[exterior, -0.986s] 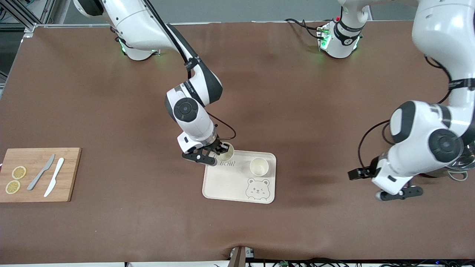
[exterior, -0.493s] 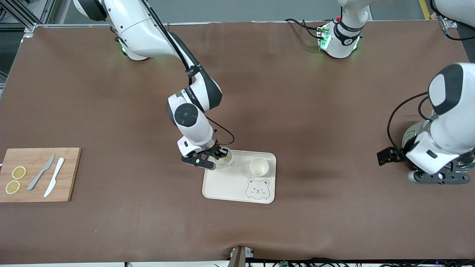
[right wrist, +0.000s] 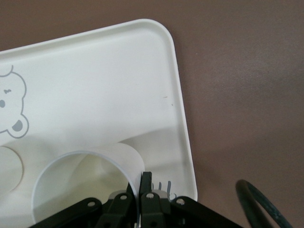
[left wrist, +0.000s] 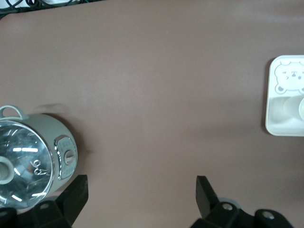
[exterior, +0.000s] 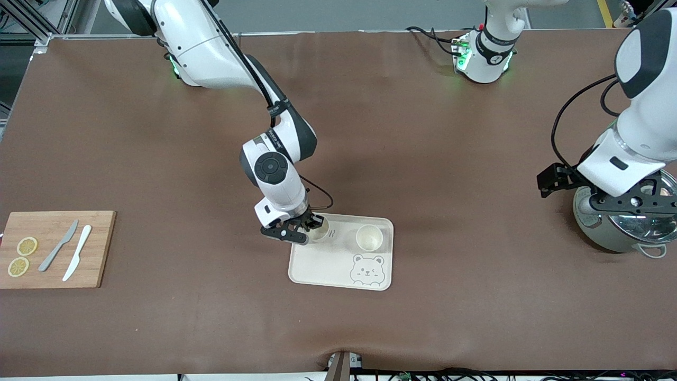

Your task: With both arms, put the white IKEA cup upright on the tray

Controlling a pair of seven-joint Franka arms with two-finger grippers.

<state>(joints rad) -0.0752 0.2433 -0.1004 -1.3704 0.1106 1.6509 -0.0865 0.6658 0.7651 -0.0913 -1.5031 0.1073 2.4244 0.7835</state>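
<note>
The cream bear tray [exterior: 322,264] lies mid-table. It also shows in the right wrist view [right wrist: 118,85] and in the left wrist view [left wrist: 280,118]. My right gripper [exterior: 311,226] is shut on the rim of a white cup [exterior: 320,228], which is upright at the tray's corner toward the right arm's base. In the right wrist view the gripper [right wrist: 139,183] pinches the cup wall [right wrist: 80,185], one finger inside and one outside. A second white cup [exterior: 369,237] stands upright on the tray beside it. My left gripper [exterior: 629,203] is open and empty over a cooker; its jaws are wide apart in the left wrist view [left wrist: 141,194].
A grey cooker with a glass lid [exterior: 624,227] stands at the left arm's end of the table and shows in the left wrist view [left wrist: 28,161]. A wooden cutting board [exterior: 58,270] with two knives and lemon slices lies at the right arm's end.
My left arm has risen at its own end of the table and now hangs over the cooker. My right gripper has shifted slightly, cup still in its grip.
</note>
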